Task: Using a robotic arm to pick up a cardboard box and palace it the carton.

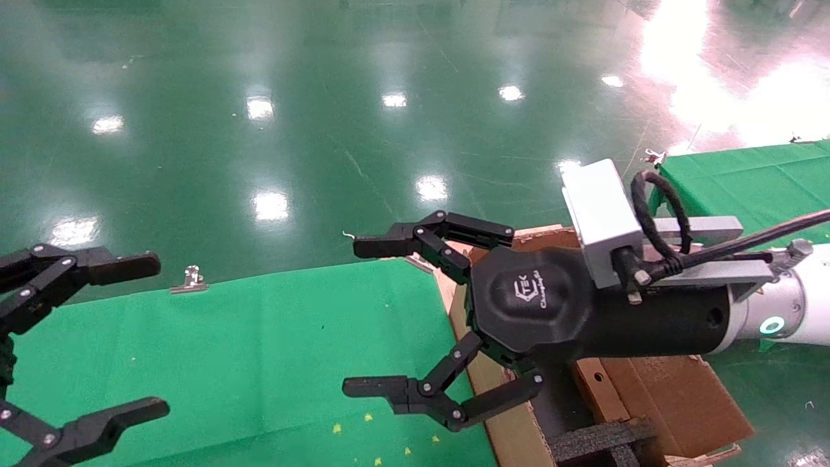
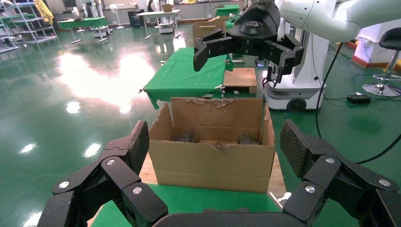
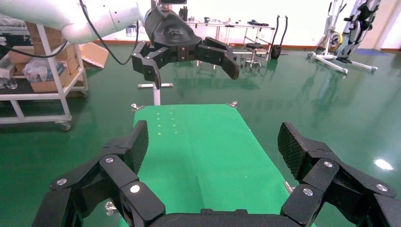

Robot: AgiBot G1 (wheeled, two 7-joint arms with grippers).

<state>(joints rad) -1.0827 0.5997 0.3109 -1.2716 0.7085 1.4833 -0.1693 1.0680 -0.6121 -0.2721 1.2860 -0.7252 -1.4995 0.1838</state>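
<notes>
My right gripper, on the white robotic arm, is open and empty. It hangs above the near wall of the large carton, with its fingertips out over the green table. The slim cardboard box, with a round hole in its narrow side, lies inside the carton on black foam. The right wrist partly hides it. The left wrist view shows the carton with the right gripper above it. My left gripper is open and empty at the table's left end.
A green cloth table, held by metal clips, lies between the grippers. A second green table stands at the right behind the carton. Glossy green floor lies beyond. In the left wrist view, the robot's white base stands behind the carton.
</notes>
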